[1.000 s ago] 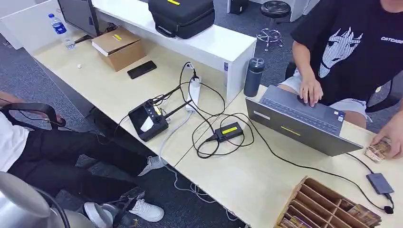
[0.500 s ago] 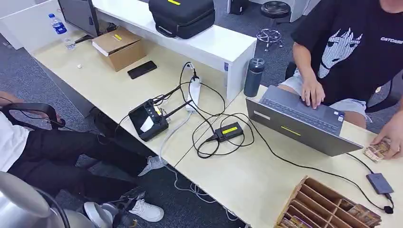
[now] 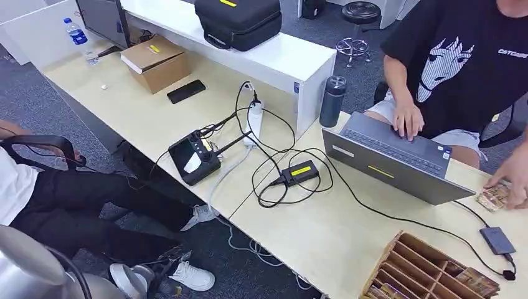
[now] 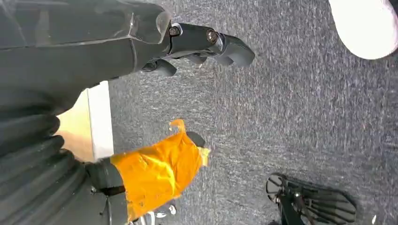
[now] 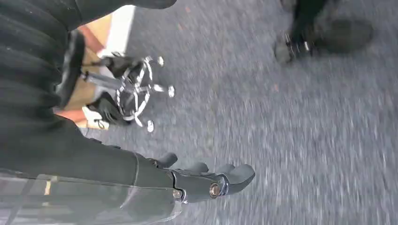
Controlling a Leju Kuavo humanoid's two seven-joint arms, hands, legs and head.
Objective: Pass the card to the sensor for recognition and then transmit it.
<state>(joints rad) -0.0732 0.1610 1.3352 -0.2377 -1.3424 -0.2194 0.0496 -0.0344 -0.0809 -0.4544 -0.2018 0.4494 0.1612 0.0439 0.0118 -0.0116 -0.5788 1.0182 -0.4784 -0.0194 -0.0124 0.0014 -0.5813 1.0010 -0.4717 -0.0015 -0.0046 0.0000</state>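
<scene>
A small stack of cards (image 3: 493, 198) lies at the table's right edge under a person's hand (image 3: 517, 177). The sensor (image 3: 497, 240), a flat dark grey box on a black cable, sits just in front of the stack. A wooden card organizer (image 3: 411, 258) at the near right corner holds more cards (image 3: 476, 280). My left hand (image 4: 206, 44) hangs over grey carpet, fingers loosely apart, holding nothing. My right hand (image 5: 206, 180) also hangs above the carpet with nothing in it. Both are well away from the table top.
A person types on a grey laptop (image 3: 392, 165) with the other hand. A dark bottle (image 3: 332, 101), black adapter (image 3: 300, 172) with looped cables, and a controller (image 3: 194, 157) lie mid-table. Another person (image 3: 75, 205) sits at the left. A chair base (image 5: 136, 86) stands near my right side.
The person's hand on the card stack has shifted slightly. Nothing else has visibly moved.
</scene>
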